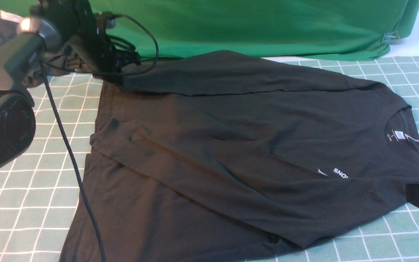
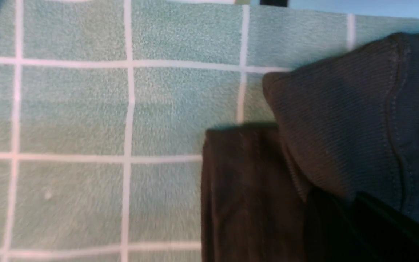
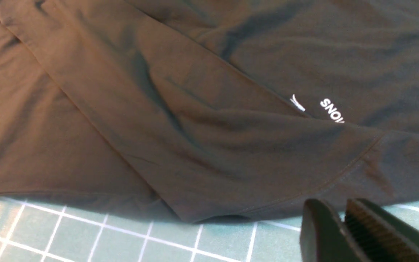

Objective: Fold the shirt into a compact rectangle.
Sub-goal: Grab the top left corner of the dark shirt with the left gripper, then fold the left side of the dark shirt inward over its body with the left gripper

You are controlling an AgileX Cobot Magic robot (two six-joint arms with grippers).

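Note:
The black shirt [image 1: 231,145] lies flat on the checked mat, neck label [image 1: 398,134] to the right. Part of its white print [image 1: 340,173] shows, and again in the right wrist view [image 3: 331,109]. One sleeve lies slanted across the body. The other runs along the far edge to my left gripper [image 1: 118,78], which is shut on its ribbed cuff [image 2: 333,120]. The jaws themselves are dark and hard to make out in the left wrist view. My right gripper [image 3: 340,214] hovers just off the shirt's near right edge, its fingers nearly together and holding nothing.
A big green cloth [image 1: 267,25] hangs across the back, with a binder clip [image 1: 391,37] at its right. The teal checked mat [image 1: 31,203] extends to the left of the shirt. A black cable [image 1: 71,156] droops from the left arm over the shirt's left edge.

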